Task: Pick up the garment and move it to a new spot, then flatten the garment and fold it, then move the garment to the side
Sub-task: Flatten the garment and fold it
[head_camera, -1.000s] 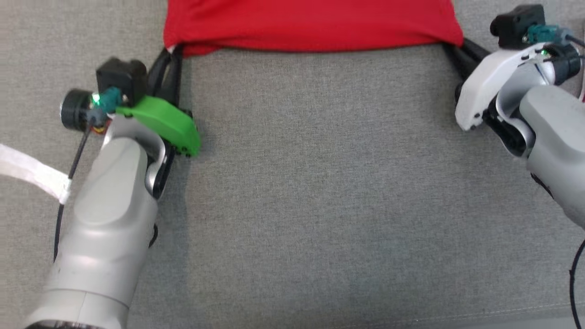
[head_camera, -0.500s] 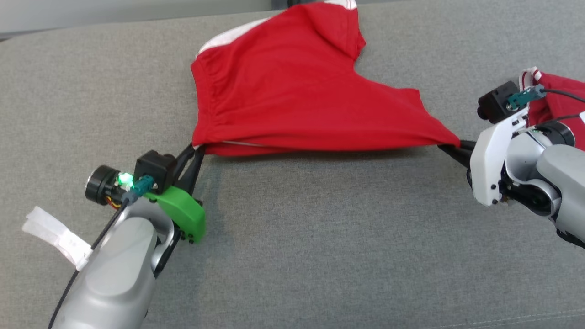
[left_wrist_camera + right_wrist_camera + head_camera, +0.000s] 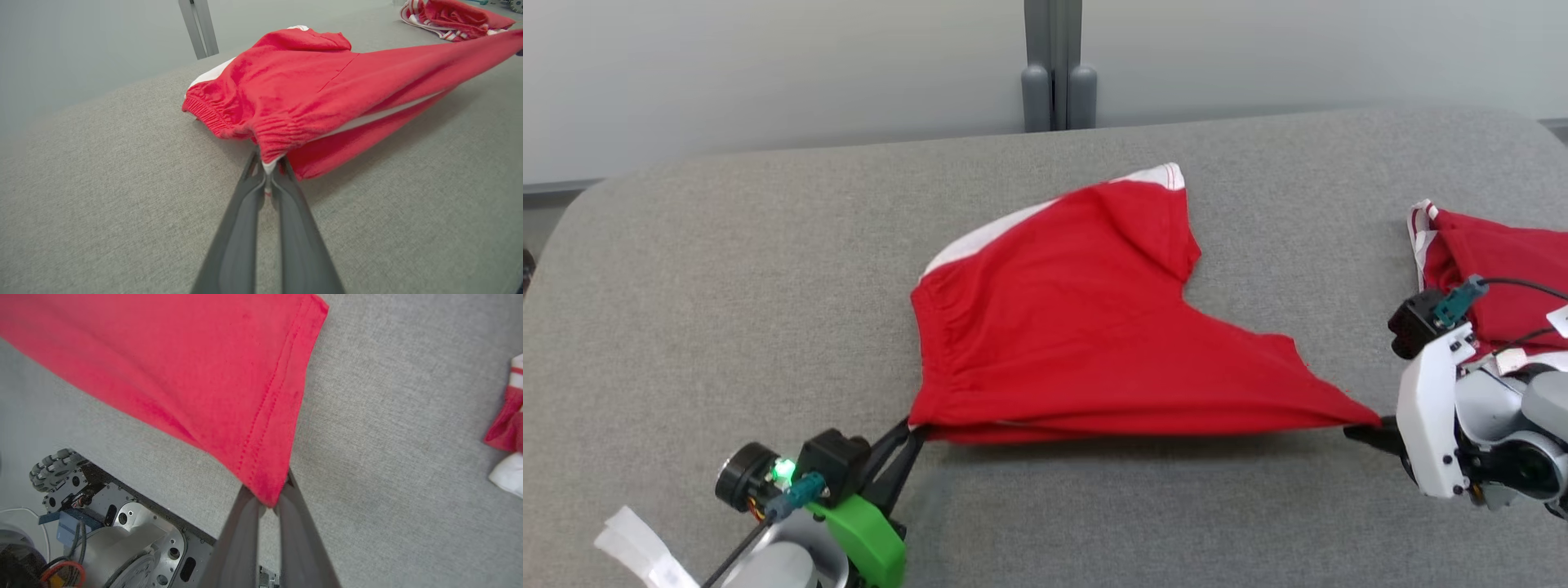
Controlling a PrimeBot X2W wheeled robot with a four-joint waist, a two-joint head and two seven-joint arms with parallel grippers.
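Bright, even, diffuse light, seemingly from overhead. Soft, narrow shadow under raised edge of garment (image 3: pixel 1086 327) on grey surface (image 3: pixel 727 261). Head view sharp throughout. 2 wrist views wide-angle, bowed toward edges. Left wrist view hazy in far background, slightly smeared at right.

On the table (image 3: pixel 727 269), the garment (image 3: pixel 1086 343) stretches between left hand (image 3: pixel 913 427) and right hand (image 3: pixel 1357 429); a 2nd garment (image 3: pixel 1494 269) lies far right.

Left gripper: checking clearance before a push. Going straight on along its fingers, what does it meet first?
The red shorts it pinches: the left gripper grips the waistband corner, so bunched cloth lies directly ahead.
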